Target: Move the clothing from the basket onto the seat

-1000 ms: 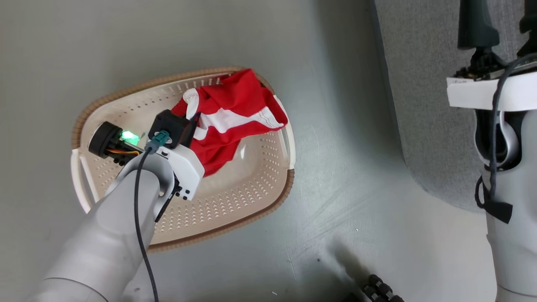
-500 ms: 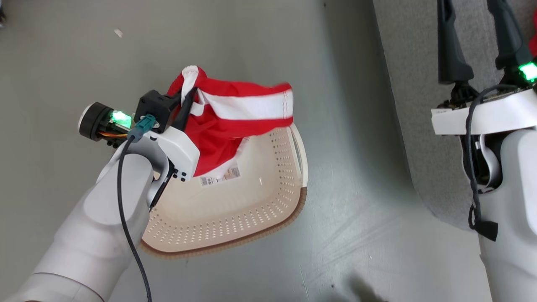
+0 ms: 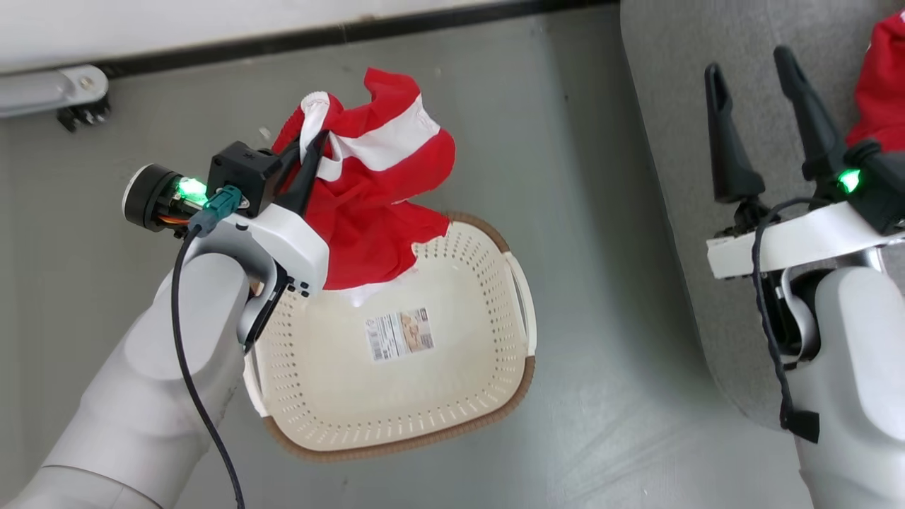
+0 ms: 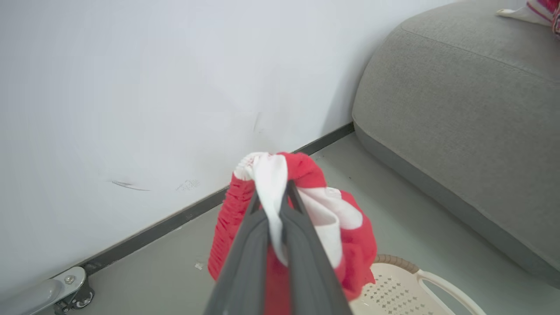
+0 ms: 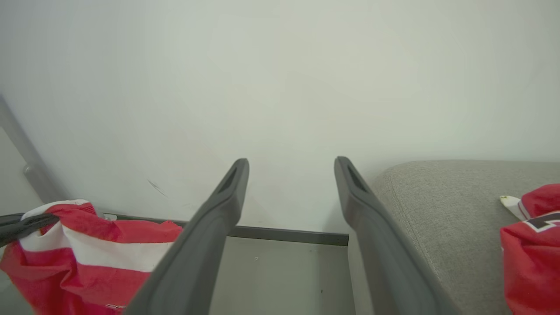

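Grey floor (image 3: 601, 318) along white wall (image 4: 131, 87). Red white-striped garment (image 3: 368, 219) hangs over cream perforated plastic basket (image 3: 520, 332), pinched in closed left gripper (image 3: 317, 145) fingers. Basket bottom shows a label (image 3: 399, 334). Second red garment (image 3: 880, 92) lies on grey fabric seat (image 3: 679, 141). Right gripper (image 3: 746, 63) fingers spread, empty, above seat edge.

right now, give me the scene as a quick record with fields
left gripper: jaws shut on red-and-white garment, which hangs over the far edge of the basket
right gripper: jaws open, empty
basket: on the floor, label showing on its bottom
seat: grey cushion, another red garment lying on it
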